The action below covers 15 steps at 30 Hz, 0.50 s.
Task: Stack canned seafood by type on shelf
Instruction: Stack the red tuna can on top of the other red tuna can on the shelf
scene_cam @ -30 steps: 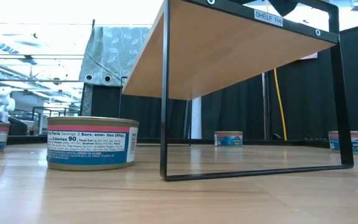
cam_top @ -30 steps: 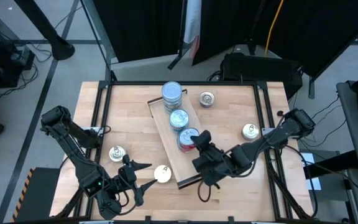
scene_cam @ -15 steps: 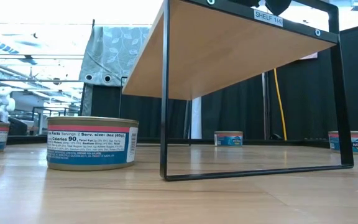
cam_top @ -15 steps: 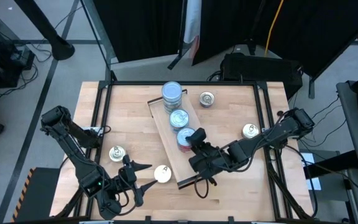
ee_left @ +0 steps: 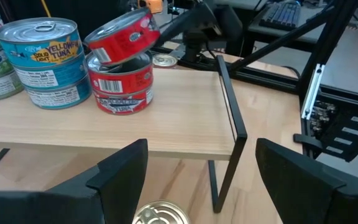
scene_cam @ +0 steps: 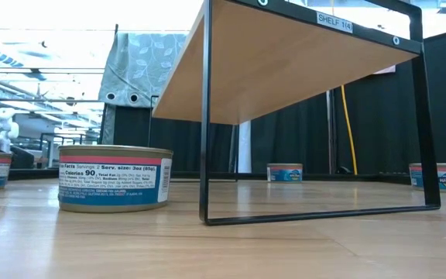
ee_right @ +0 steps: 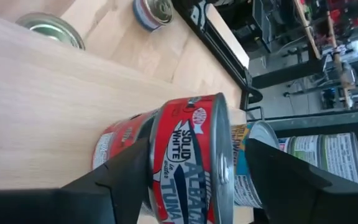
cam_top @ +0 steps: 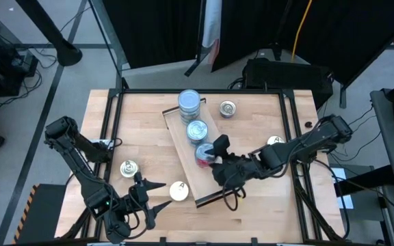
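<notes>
The shelf (cam_top: 194, 182) lies slantwise mid-table, raised on thin dark legs. On it stand a tall stack of tins (cam_top: 189, 104) at its far end, blue tins (ee_left: 42, 62) in the middle, and a red stack (cam_top: 204, 153). The top red tin (ee_left: 122, 36) rests tilted on the lower red tin (ee_left: 122, 87). My right gripper (cam_top: 217, 146) is open, its fingers (ee_right: 126, 180) either side of that top tin (ee_right: 191, 162). My left gripper (cam_top: 157, 193) waits open at the near left, well above a loose silver tin (cam_top: 178, 190). My right gripper comes at the top red tin slanting down from the table's right, one finger on each side of it. A gap shows beside the finger (ee_right: 278, 177) on the lid side. Whether the other finger touches the tin's raised edge (ee_left: 153, 23) I cannot tell.
Loose tins lie on the table at the left (cam_top: 128, 168), far middle (cam_top: 228, 108) and right (cam_top: 274, 143). In the low view one tin (scene_cam: 114, 178) stands beside the shelf's front leg (scene_cam: 204, 155). Dark rails (cam_top: 112, 123) run along the table's sides.
My right gripper has kept its height at the red stack, shifted slightly, and rolled at the wrist. The tins on the shelf and the loose ones keep their places.
</notes>
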Each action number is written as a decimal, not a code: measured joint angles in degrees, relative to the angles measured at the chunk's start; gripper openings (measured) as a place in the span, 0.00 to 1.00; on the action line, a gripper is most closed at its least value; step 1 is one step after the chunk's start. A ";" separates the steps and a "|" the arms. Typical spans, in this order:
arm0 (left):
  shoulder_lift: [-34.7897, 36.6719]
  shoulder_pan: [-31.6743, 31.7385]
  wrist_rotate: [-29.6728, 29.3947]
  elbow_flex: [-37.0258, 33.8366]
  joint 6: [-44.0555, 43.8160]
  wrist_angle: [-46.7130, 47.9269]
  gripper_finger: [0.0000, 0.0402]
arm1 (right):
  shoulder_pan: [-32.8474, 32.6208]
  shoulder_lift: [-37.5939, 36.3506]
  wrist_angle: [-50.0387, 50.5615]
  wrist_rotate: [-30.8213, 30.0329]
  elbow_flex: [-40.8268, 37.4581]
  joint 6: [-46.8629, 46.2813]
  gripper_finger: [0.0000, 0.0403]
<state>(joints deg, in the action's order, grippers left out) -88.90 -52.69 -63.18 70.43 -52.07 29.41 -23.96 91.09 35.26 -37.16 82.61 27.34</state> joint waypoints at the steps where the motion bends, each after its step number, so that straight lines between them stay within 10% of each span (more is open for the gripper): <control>1: 0.00 0.00 0.00 0.00 0.00 -0.01 0.74 | 0.19 -0.18 -0.12 0.22 0.00 -0.42 0.63; 15: 0.00 -0.28 -0.02 0.00 -0.11 -0.50 0.74 | 2.45 -0.40 1.88 6.35 0.00 -2.79 0.63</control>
<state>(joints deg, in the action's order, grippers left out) -88.90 -52.97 -63.20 70.43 -52.18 28.91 -21.51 90.70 37.14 -30.81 82.61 24.55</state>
